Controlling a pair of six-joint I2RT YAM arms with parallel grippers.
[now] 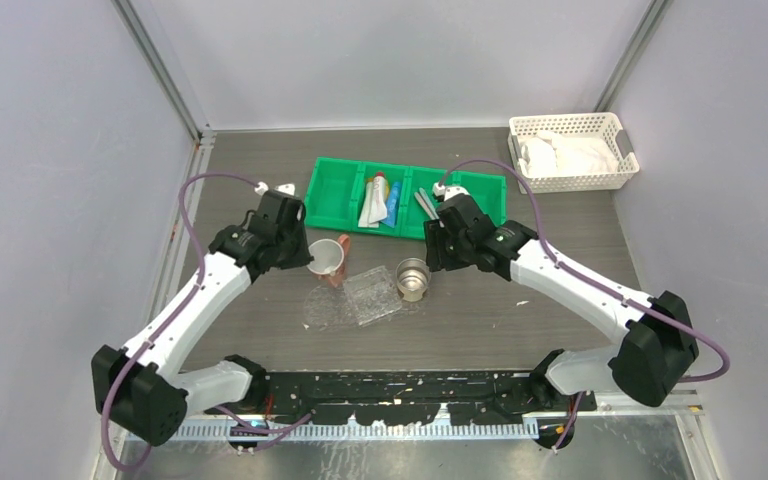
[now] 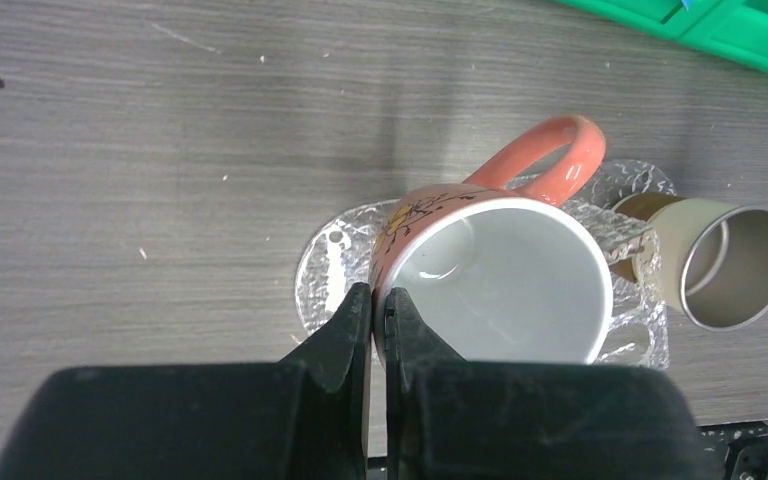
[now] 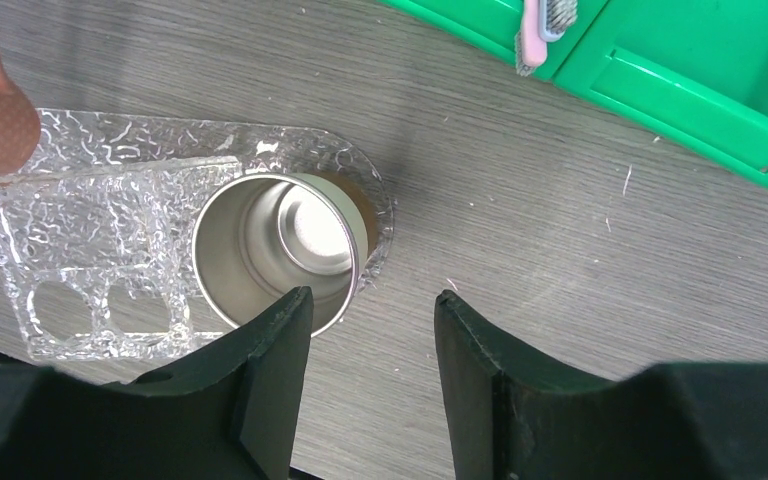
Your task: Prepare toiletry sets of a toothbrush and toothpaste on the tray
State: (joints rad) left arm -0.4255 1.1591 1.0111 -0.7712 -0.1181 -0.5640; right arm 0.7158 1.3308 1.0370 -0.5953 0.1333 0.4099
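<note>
Left tool pinches mug rim above crinkly, glossy clear tray.

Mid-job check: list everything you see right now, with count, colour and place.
green bin: one, four compartments, far centre
toothpaste: three seen, two white and one blue, bin's second compartment from left
toothbrush: pink and grey, bin's third compartment
tray: one, clear and crinkly, in front of bin
mug: one, salmon outside, white inside, tray's left end
metal cup: one, silver, tray's right end
white basket: one, far right, holds white cloth
left gripper: shut on mug rim
right gripper: open, beside metal cup
</note>
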